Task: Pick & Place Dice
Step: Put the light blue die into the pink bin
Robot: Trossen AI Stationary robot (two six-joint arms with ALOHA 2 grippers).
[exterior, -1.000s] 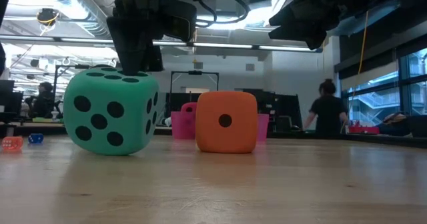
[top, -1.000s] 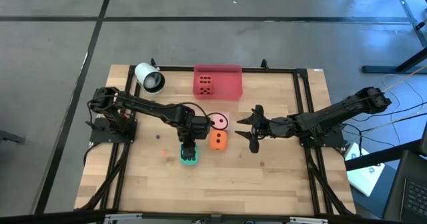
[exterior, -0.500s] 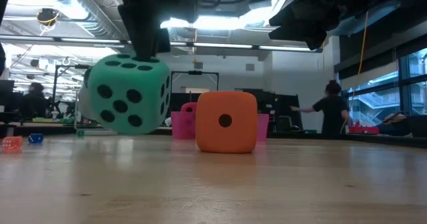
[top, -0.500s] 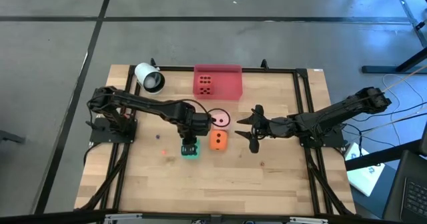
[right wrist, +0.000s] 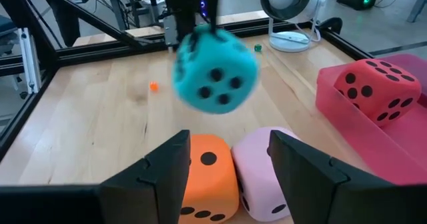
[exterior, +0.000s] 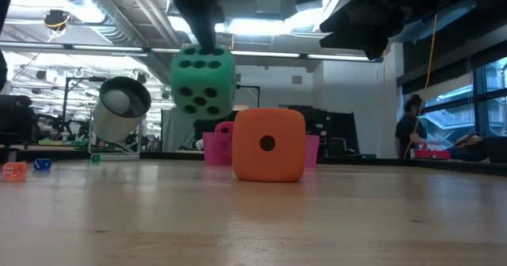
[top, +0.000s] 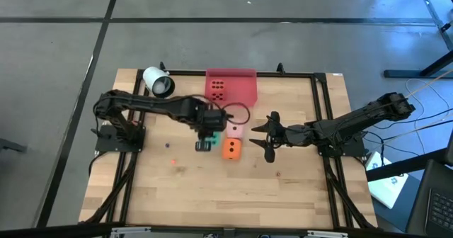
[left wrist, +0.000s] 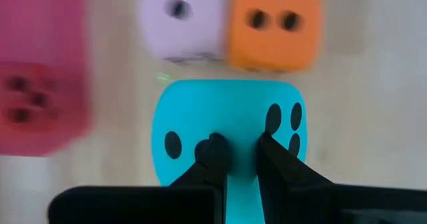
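1. High view: the left gripper [top: 207, 127] hangs over the table's middle, holding the green die [top: 210, 132], which is mostly hidden under the arm. Just to its right lies the pink die [top: 234, 130], and just in front of that the orange die [top: 231, 149], the two touching. Farther ahead of the gripper, the tray [top: 231, 76] holds the red die [top: 218, 89]. A white lamp [top: 158, 82] sits near the table's far left corner. The right gripper [top: 266, 137] waits to the right of the orange die, fingers spread wide, holding nothing.

2. Low view: the green die [exterior: 203, 81] hangs clear above the table, pinched from above by the left gripper's dark fingers [exterior: 198, 17]. The orange die [exterior: 268, 145] rests on the wood below and beside it, one pip facing the camera. The white lamp [exterior: 120, 112] stands farther back.

3. Left wrist view: both fingers [left wrist: 213, 159] are closed on the green die [left wrist: 227, 127]. Beyond it, the pink die [left wrist: 179, 21] and orange die [left wrist: 273, 25] lie side by side; the red die [left wrist: 37, 107] shows to one side.

4. Right wrist view: the open fingers [right wrist: 160, 167] frame the orange die [right wrist: 207, 167] and pink die [right wrist: 263, 167], directly between this gripper and the lifted green die [right wrist: 215, 74]. The red die [right wrist: 377, 87] sits in the tray [right wrist: 347, 114].
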